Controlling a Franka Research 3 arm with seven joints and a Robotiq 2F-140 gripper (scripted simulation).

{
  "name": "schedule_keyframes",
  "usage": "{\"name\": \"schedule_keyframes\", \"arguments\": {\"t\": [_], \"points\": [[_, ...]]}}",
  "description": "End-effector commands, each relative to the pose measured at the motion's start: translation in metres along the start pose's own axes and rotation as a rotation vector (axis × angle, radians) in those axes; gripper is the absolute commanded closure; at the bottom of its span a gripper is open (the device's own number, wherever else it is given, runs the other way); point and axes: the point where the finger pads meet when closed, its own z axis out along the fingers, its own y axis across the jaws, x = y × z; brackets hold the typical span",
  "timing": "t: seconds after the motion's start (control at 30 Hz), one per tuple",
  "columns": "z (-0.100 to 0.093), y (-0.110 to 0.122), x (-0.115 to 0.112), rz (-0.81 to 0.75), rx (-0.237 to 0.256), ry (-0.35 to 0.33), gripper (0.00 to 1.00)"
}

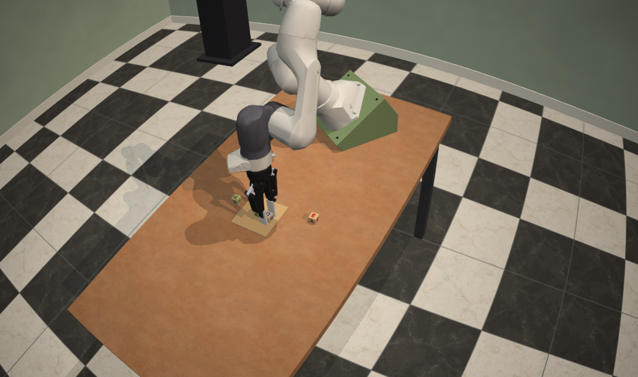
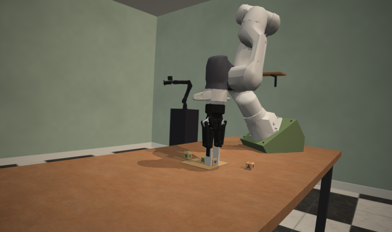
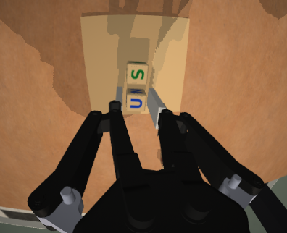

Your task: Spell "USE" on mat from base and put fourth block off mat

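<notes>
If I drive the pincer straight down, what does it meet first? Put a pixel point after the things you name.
Most likely the mat (image 1: 248,223) (image 2: 191,163) (image 3: 101,54): the pincer (image 1: 270,218) (image 2: 213,164) (image 3: 135,95) points down with its fingers astride the U block (image 1: 269,215) (image 2: 215,161) (image 3: 136,103). I can't tell whether its tips already touch.

- Mat (image 1: 246,222) (image 2: 196,164) (image 3: 101,54): plain tan.
- U block (image 1: 269,216) (image 2: 214,161) (image 3: 136,101): pale wood, blue letter.
- S block (image 1: 256,215) (image 2: 202,159) (image 3: 137,74): green letter.
- E block (image 1: 313,218) (image 2: 249,165): red letter.
- Floor (image 1: 476,225) (image 2: 329,201): black-and-white checks.

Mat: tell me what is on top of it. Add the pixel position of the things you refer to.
The S block (image 1: 256,215) (image 2: 202,160) (image 3: 137,74) and the U block (image 1: 270,216) (image 2: 215,161) (image 3: 136,103), the latter between the open fingers of the hand (image 1: 269,216) (image 2: 213,161) (image 3: 135,95). Their undersides and the mat (image 1: 246,225) (image 2: 191,163) (image 3: 101,54) beneath them are covered.
</notes>
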Motion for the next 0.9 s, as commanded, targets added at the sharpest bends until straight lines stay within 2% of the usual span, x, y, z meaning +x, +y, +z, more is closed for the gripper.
{"name": "schedule_keyframes", "arguments": {"t": [0.0,0.2,0.67,0.87], "points": [[-0.001,0.001,0.001,-0.003,-0.001,0.001,0.75],[-0.009,0.001,0.001,-0.003,-0.001,0.001,0.75],[-0.076,0.001,0.001,-0.003,-0.001,0.001,0.75],[-0.087,0.001,0.0,-0.003,-0.001,0.001,0.75]]}}
